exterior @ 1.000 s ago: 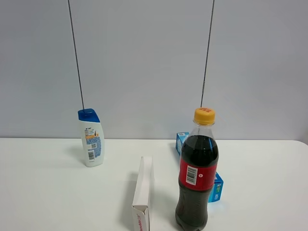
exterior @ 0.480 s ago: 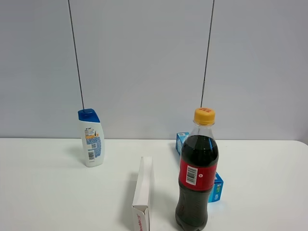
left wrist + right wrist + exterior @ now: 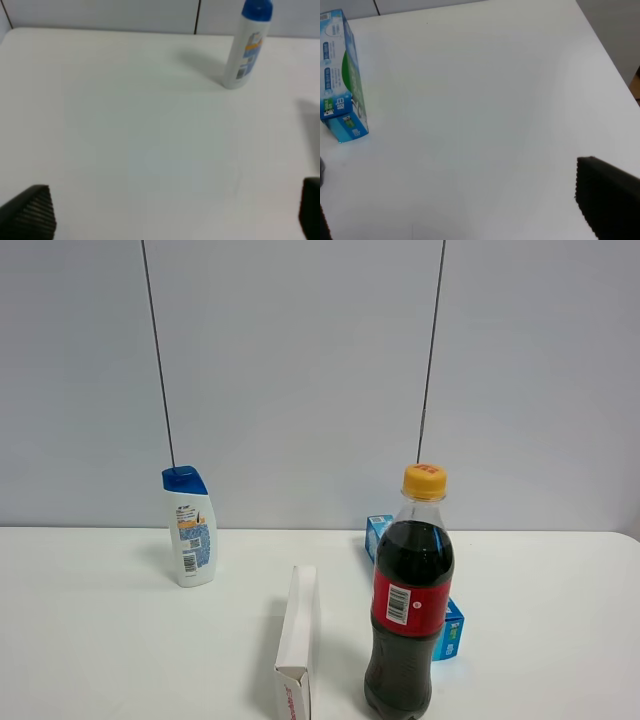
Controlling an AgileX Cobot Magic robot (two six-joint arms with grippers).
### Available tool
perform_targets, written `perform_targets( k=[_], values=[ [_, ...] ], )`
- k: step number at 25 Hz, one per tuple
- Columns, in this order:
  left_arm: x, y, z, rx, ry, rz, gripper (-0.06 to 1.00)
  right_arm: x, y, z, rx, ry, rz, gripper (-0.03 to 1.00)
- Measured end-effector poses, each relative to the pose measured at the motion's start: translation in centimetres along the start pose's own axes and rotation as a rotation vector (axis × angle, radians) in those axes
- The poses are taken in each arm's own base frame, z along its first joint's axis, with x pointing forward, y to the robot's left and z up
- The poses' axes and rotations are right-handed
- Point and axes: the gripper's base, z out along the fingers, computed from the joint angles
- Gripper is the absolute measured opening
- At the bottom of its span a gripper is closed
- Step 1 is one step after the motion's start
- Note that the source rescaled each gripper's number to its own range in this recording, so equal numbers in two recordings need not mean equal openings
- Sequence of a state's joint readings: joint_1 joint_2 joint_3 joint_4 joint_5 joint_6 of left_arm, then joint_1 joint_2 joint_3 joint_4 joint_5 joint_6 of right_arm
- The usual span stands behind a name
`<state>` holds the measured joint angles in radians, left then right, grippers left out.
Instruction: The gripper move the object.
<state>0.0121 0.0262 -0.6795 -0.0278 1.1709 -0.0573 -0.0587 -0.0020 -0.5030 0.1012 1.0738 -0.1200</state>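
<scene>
The cola bottle (image 3: 408,600), clear plastic with dark cola, a yellow-orange cap and a red label, stands upright at the front of the white table (image 3: 100,640) in the exterior high view. No arm or gripper shows in that view. In the left wrist view my left gripper (image 3: 170,220) is open and empty, with one black fingertip (image 3: 31,212) at each lower corner, over bare table. In the right wrist view my right gripper (image 3: 465,215) is open and empty, with two fingertips (image 3: 607,200) showing. A dark sliver at that view's edge may be the bottle's base.
A white shampoo bottle with a blue cap (image 3: 190,527) stands at the back left and also shows in the left wrist view (image 3: 247,47). A white carton (image 3: 297,640) lies left of the cola. A blue box (image 3: 450,625) lies behind it and shows in the right wrist view (image 3: 342,75). The table's right edge (image 3: 607,55) is near.
</scene>
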Motion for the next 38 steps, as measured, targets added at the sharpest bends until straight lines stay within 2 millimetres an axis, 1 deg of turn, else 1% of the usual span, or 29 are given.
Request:
perform_targets(
  k=[3, 9, 12, 16, 28, 38],
  values=[
    [0.4, 0.0, 0.0, 0.000, 0.003, 0.000, 0.99, 0.0, 0.0, 0.0, 0.000, 0.000, 0.000, 1.00],
    [2.1, 0.0, 2.8, 0.025, 0.067, 0.016, 0.99, 0.0, 0.0, 0.0, 0.000, 0.000, 0.000, 1.00],
    [2.3, -0.2, 3.5, 0.042, 0.057, 0.066, 0.99, 0.0, 0.0, 0.0, 0.000, 0.000, 0.000, 1.00],
    [2.3, -0.1, 3.6, 0.042, 0.041, 0.088, 0.99, 0.0, 0.0, 0.0, 0.000, 0.000, 0.000, 1.00],
    [2.4, 0.0, 3.5, -0.028, 0.020, 0.049, 0.99, 0.0, 0.0, 0.0, 0.000, 0.000, 0.000, 1.00],
    [2.4, 0.0, 3.5, -0.036, 0.020, 0.047, 1.00, 0.0, 0.0, 0.0, 0.000, 0.000, 0.000, 1.00]
  ],
)
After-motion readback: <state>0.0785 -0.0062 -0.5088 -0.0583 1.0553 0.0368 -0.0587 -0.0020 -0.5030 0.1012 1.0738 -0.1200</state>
